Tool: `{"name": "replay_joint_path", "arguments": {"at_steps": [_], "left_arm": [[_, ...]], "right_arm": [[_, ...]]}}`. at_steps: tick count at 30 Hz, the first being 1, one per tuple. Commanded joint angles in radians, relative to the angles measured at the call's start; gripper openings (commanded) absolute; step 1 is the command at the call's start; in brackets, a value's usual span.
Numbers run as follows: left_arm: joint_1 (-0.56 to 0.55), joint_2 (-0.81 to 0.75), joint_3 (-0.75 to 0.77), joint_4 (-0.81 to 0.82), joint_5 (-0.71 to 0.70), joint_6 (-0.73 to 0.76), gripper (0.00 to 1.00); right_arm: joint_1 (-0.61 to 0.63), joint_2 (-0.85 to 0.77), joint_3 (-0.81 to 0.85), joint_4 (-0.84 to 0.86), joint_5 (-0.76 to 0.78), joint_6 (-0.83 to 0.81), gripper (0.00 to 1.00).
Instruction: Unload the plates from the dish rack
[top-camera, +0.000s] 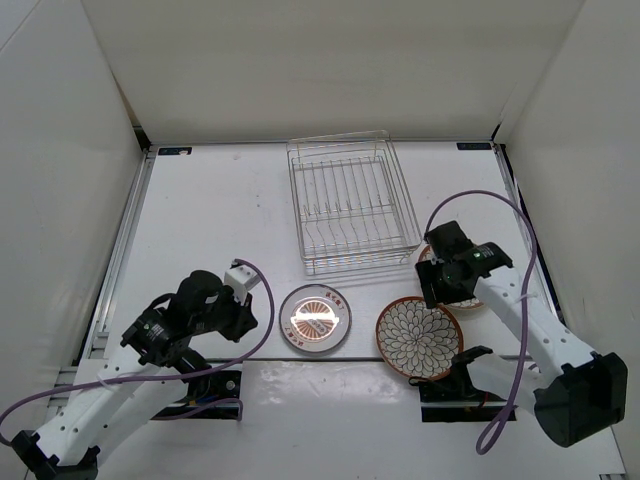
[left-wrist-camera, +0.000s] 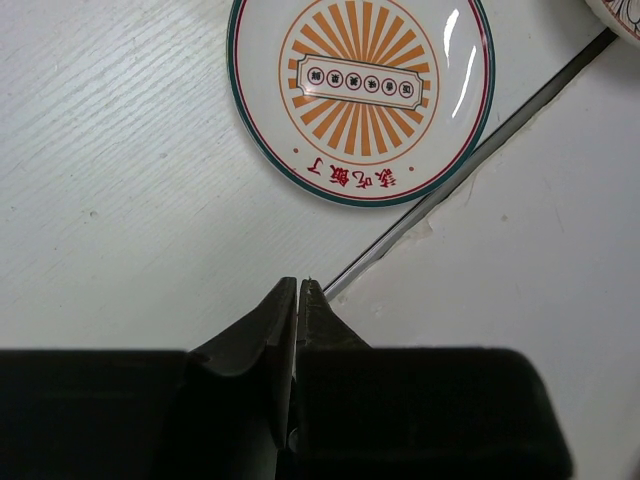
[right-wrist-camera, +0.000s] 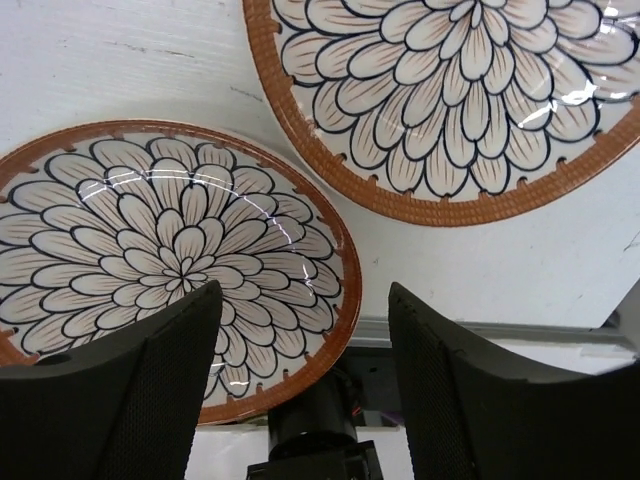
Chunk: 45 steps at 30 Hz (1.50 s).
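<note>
Left gripper (left-wrist-camera: 298, 290), lower centre: fingers clenched together, nothing between them. Glossy green-rimmed plate (left-wrist-camera: 360, 95) lies flat on the white grained table (top-camera: 200, 220); orange sunburst, red Chinese characters. Silver wire dish rack (top-camera: 350, 205) upper centre. Brown-rimmed petal plate (top-camera: 418, 338) lower right. Second petal plate (right-wrist-camera: 150, 240) lies under the right gripper (right-wrist-camera: 305, 295), fingers released.

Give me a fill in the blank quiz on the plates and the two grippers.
The number of plates in the dish rack is ____.
The left gripper has its jaws ____.
The right gripper, jaws open, hangs above a petal-pattern plate with a ____ rim.
The orange sunburst plate lies nearest the ____ gripper.
Missing words: zero; shut; brown; left.
</note>
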Motion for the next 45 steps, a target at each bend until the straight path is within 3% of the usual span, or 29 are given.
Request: {"name": "replay_joint_path", "arguments": {"at_steps": [1, 4, 5, 8, 15, 18, 22, 25, 28, 30, 32, 38, 45], "left_arm": [[0.005, -0.010, -0.005, 0.012, 0.004, -0.006, 0.19], [0.005, -0.024, -0.007, 0.014, 0.003, -0.004, 0.19], [0.005, -0.021, -0.005, 0.014, 0.001, -0.004, 0.19], [0.005, -0.019, -0.010, 0.015, 0.004, -0.004, 0.20], [0.005, -0.013, -0.008, 0.015, -0.009, -0.006, 0.22], [0.005, -0.008, -0.010, 0.014, -0.019, -0.007, 0.23], [0.004, 0.013, -0.007, 0.014, -0.020, -0.007, 0.25], [0.005, 0.032, -0.005, 0.012, -0.020, -0.007, 0.25], [0.004, 0.039, -0.004, 0.010, -0.023, -0.007, 0.26], [0.005, 0.036, -0.007, 0.009, -0.031, -0.007, 0.26], [0.004, 0.039, -0.008, 0.010, -0.039, -0.009, 0.26], [0.005, 0.059, -0.004, 0.006, -0.049, -0.010, 0.26], [0.004, 0.075, 0.000, 0.006, -0.051, -0.006, 0.27]], "right_arm": [[-0.005, -0.032, -0.003, 0.023, -0.039, -0.097, 0.70], [-0.005, -0.018, -0.006, 0.049, -0.151, -0.140, 0.68], [-0.002, -0.012, -0.008, 0.053, -0.292, -0.144, 0.66], [0.001, 0.005, -0.005, 0.116, -0.450, -0.183, 0.64], [0.012, -0.009, -0.049, 0.233, -0.424, 0.196, 0.64], [0.059, -0.061, -0.138, 0.311, -0.481, 0.235, 0.64], [0.145, -0.073, -0.123, 0.291, -0.486, 0.186, 0.68], [0.267, -0.053, -0.074, 0.187, -0.414, 0.133, 0.68], [0.343, -0.079, -0.043, 0.141, -0.270, 0.126, 0.68], [0.364, -0.081, -0.037, 0.112, -0.256, 0.123, 0.68], [0.423, -0.053, -0.043, 0.087, -0.248, 0.137, 0.66], [0.668, 0.025, -0.025, 0.078, -0.015, 0.205, 0.66], [0.822, 0.099, -0.012, 0.052, 0.133, 0.292, 0.69]]}}
